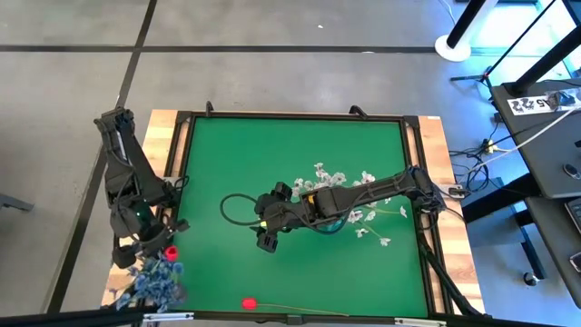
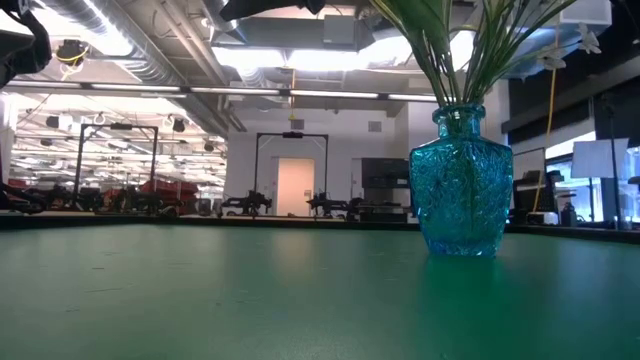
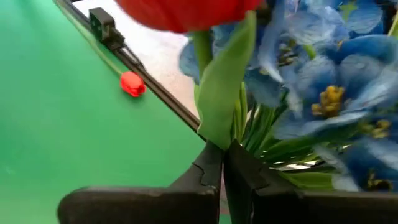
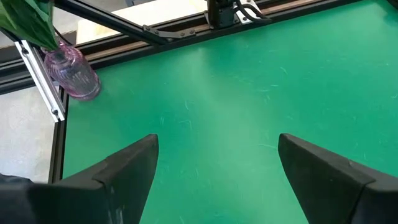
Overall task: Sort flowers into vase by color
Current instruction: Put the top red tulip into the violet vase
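Note:
My left gripper (image 1: 166, 250) is at the table's near left corner, shut on a red tulip (image 3: 186, 12) right beside a bunch of blue blossoms (image 1: 154, 282) that stands in a pink glass vase (image 4: 73, 74). A second red tulip (image 1: 248, 302) lies flat on the green mat by the near edge, its stem running toward the right. A blue glass vase (image 2: 460, 180) holds sprays of white blossoms (image 1: 340, 177) at mid-table, partly under my right arm. My right gripper (image 1: 268, 241) hangs open over bare mat left of that vase. My left gripper pinches the red tulip by its green stem and leaf (image 3: 217, 124), a little below the head, between its two shut fingers. The head (image 3: 186, 12) sticks out beyond the fingertips, clear of the table and close against the blue blossoms (image 3: 329, 93).
A black frame (image 4: 155, 31) rims the green mat (image 1: 272, 163); wooden table edge (image 1: 163, 136) shows outside it. A black cable (image 1: 231, 204) loops above the mat from my right wrist. Open mat lies at the far left and near right.

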Robot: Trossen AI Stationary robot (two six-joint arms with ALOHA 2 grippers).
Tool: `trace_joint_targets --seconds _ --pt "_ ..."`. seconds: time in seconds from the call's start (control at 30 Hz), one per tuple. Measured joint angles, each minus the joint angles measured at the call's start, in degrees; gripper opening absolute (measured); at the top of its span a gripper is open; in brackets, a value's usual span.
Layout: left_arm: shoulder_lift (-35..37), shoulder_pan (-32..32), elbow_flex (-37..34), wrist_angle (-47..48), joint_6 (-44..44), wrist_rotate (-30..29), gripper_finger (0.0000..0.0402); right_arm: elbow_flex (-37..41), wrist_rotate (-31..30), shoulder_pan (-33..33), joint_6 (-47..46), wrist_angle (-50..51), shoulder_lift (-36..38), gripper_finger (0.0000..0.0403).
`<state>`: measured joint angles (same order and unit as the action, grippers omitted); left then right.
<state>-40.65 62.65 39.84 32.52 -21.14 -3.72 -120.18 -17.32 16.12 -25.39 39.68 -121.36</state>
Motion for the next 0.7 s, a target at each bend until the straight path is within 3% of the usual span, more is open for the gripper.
trace_joint_targets --seconds 0.27,0.7 --pt "0.18 0.00 5.79 6.20 -0.98 -1.33 0.0002 0.00 0.00 0.00 -0.04 0.88 0.00 0.0331" --pt "-5.04 4.88 6.13 5.49 -2.31 1.25 0.0001 0.00 -0.03 -0.01 -0.04 1.18 0.00 0.0331"
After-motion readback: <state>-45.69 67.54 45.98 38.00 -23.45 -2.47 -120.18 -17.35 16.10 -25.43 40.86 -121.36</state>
